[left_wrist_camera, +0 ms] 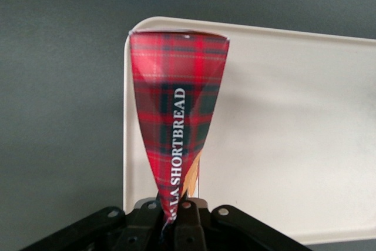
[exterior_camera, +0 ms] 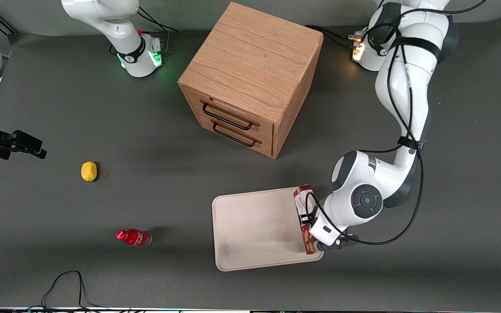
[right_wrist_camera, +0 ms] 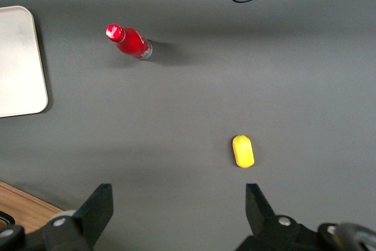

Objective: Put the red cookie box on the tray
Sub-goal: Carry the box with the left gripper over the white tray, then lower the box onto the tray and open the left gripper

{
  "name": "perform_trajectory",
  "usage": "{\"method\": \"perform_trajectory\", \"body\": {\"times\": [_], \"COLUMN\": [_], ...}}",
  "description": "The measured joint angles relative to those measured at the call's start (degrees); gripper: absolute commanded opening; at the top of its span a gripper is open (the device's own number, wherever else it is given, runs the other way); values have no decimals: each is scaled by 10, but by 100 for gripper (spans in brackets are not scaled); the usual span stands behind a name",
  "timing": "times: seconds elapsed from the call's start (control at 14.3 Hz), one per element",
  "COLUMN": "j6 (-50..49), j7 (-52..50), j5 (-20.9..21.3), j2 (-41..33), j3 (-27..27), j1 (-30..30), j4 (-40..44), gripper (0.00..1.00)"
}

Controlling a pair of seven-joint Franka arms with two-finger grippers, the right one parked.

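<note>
Gripper (exterior_camera: pixel 309 224) clamped on cookie box (exterior_camera: pixel 305 217), box on edge above tray (exterior_camera: pixel 250 230) rim nearest working arm. Carry seems done; lowering, release left.

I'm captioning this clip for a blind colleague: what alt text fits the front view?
The left arm's gripper holds the red cookie box on edge over the tray, at the tray's rim toward the working arm's end. Farther from the camera stands a wooden drawer cabinet; a yellow lemon-like object and small red bottle lie toward the parked arm's end.
</note>
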Motion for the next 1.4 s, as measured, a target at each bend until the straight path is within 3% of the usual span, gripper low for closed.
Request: {"method": "perform_trajectory", "body": {"times": [0.28, 0.35, 0.42, 1.4], "j6": [10, 12, 17, 41], "j7": [0, 0, 0, 0], "j5": [0, 0, 0, 2], "j2": [19, 21, 24, 17], "j3": [4, 7, 8, 9], "j1": [0, 1, 1, 3], "j4": [0, 0, 0, -1], "gripper": [0, 36, 99, 100]}}
